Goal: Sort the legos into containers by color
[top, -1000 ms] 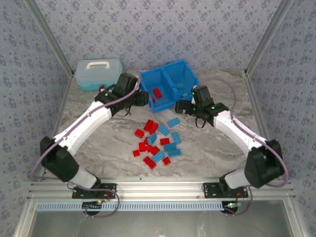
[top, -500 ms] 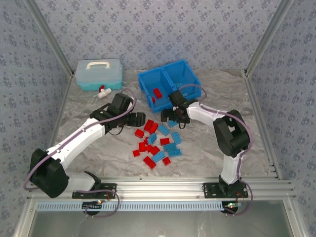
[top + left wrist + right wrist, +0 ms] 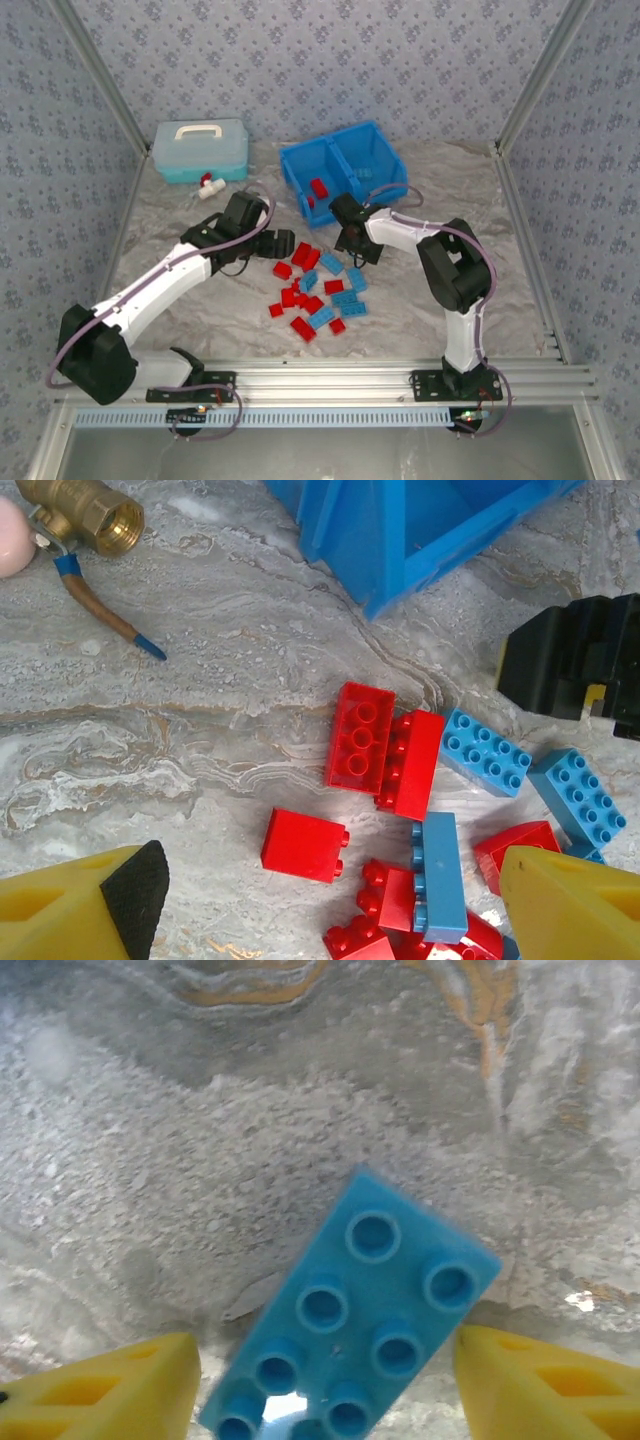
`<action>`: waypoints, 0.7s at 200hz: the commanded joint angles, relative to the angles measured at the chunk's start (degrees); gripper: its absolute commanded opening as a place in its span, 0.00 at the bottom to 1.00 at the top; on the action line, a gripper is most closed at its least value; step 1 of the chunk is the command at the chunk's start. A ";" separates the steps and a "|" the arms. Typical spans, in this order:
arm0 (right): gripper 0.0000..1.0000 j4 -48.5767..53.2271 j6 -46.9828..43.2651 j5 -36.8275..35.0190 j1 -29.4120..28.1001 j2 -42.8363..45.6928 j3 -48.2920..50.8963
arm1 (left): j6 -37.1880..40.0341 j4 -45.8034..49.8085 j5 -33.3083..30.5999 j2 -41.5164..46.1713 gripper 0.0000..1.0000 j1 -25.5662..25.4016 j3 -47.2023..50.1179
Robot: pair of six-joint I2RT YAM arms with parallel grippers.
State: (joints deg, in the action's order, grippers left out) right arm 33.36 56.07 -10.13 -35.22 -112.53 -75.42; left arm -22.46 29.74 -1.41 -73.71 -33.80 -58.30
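Marbled grey tabletop [image 3: 545, 240], kinda gritty-looking up close, boxed in by patterned blue-grey walls. Sorting looks barely started to me. Most of the legos [image 3: 318, 285] lie in a loose scatter between the two arms, just in front of the blue bin [image 3: 291, 172]. I can make out two red bricks [image 3: 318, 188] in its left compartment [image 3: 308, 168], and can't really tell what's in the right compartment [image 3: 378, 155]. The right gripper [image 3: 325, 1390] is down low at the bin-side edge of the pile with its yellow fingers [image 3: 110, 1385] spread. A light blue brick [image 3: 350, 1360] lies studs-up and skewed between them, not pinched yet as far as I can see, so I'd call this the grab step for a blue one. The next move probably needs a bit of wrist twist so the fingers meet the flat sides. It's hard glossy plastic with crisp corners and round studs, so a crooked squeeze could make it pivot and pop out. The left gripper [image 3: 330, 905] hovers over the pile's left side, wide open, dark pads [image 3: 140, 885] showing, holding nothing. Under it are a lone red block [image 3: 303, 845] and two red ones [image 3: 375, 745] touching side by side. The brass fitting [image 3: 85, 510] and pink disc [image 3: 10, 535] sit off to the side, not part of the job.
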 commanded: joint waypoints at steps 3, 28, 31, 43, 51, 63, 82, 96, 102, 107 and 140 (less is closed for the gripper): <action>0.58 -1.68 3.90 1.44 -0.33 -2.28 1.34 | 0.81 -1.17 -1.49 2.49 0.88 0.06 0.71; 0.51 -1.48 2.87 0.51 0.10 -1.11 2.39 | 0.58 -1.33 -1.67 2.96 0.89 0.06 1.26; 0.50 -1.54 2.62 0.39 0.15 -0.89 2.56 | 0.55 -1.27 -1.70 2.96 0.89 0.05 1.26; 0.45 -1.42 2.01 -0.46 0.50 0.26 3.26 | 0.48 -1.35 -1.60 3.05 0.89 0.13 1.45; 0.39 -1.54 1.47 -1.01 0.74 1.12 3.75 | 0.49 -1.35 -1.62 3.05 0.89 0.09 1.44; 0.29 -1.77 0.10 -1.74 1.02 2.85 4.51 | 0.40 -1.44 -1.60 3.14 0.89 0.10 1.52; 0.21 -0.54 -1.62 -3.28 1.21 6.44 4.75 | 0.13 -1.73 -1.57 3.27 0.89 0.06 1.53; 0.21 0.42 -3.45 -5.71 0.92 10.74 4.84 | -0.19 -2.11 -1.35 3.61 0.89 0.10 1.57; 0.20 0.47 -4.85 -6.95 0.79 12.76 4.76 | -0.31 -2.60 -1.12 3.89 0.90 0.05 1.73; 0.18 0.35 -6.53 -7.88 0.69 14.47 4.62 | -0.39 -3.14 -0.86 4.28 0.91 0.08 1.94; 0.17 -5.32 -30.19 -10.24 2.28 20.76 0.53 | 0.28 -7.76 1.72 7.44 0.99 0.10 4.09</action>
State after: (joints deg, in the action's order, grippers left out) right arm 32.14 45.04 -16.16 -34.24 -96.12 -70.89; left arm -22.55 26.55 -1.72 -69.67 -33.80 -55.07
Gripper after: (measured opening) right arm 0.272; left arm 0.990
